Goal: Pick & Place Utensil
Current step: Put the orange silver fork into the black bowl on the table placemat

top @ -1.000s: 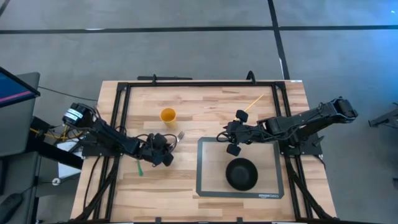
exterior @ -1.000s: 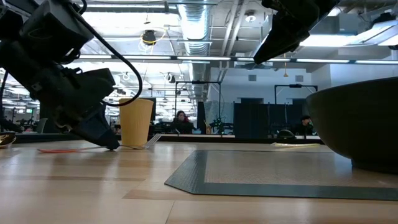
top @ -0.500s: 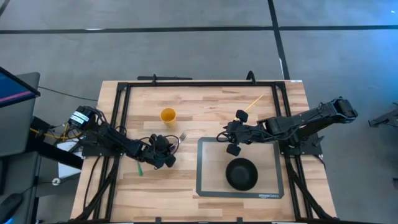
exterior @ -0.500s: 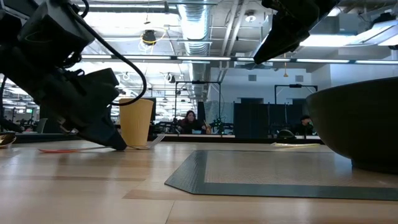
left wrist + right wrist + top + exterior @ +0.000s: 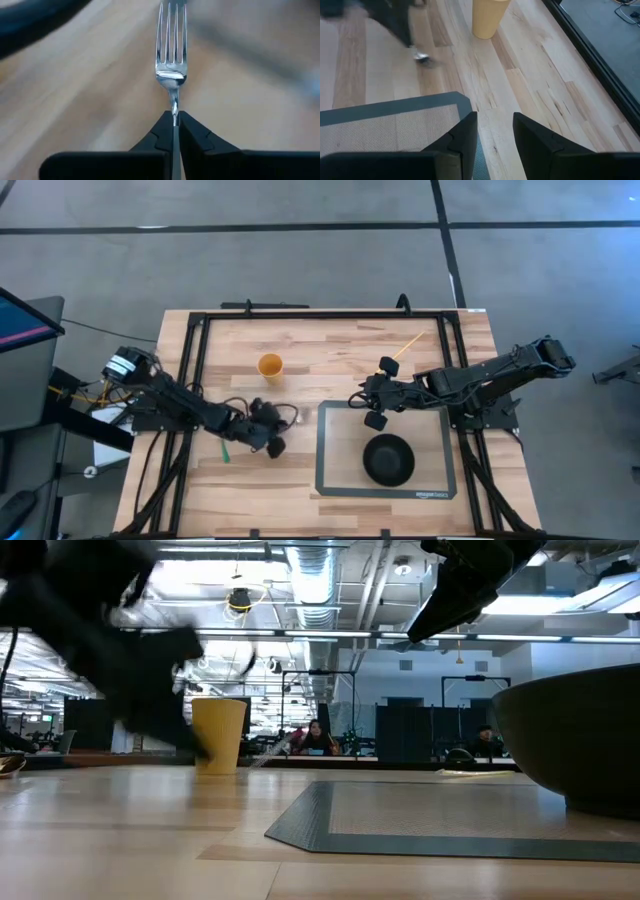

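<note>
A silver fork (image 5: 171, 75) sticks out ahead of my left gripper (image 5: 174, 116), which is shut on it, tines pointing away. In the high view my left gripper (image 5: 279, 425) is near the table's middle, left of the grey mat (image 5: 335, 470), with the fork (image 5: 290, 414) pointing toward the mat. In the low view the fork (image 5: 272, 750) shows raised off the wood beside the yellow cup (image 5: 218, 735). My right gripper (image 5: 372, 408) hovers open over the mat's far left corner. A black bowl (image 5: 388, 459) stands on the mat. My left gripper pinches the fork's thin handle (image 5: 174, 107) just behind the head, between its two fingertips (image 5: 162, 127). The fingers lie along the handle and the tines point straight ahead. The fork is lifted clear of the table and tilted.
A yellow cup (image 5: 270, 365) stands upright on the far left part of the table. A green stick (image 5: 225, 452) lies near the left arm and a yellow stick (image 5: 407, 345) near the far right corner. A black frame runs round the table's edges.
My left gripper has moved toward the mat and a little toward the near edge, rising as it went. The fork, which lay with its tines on the wood, has come up clear of the table. It moves fast enough to blur in the low view.
</note>
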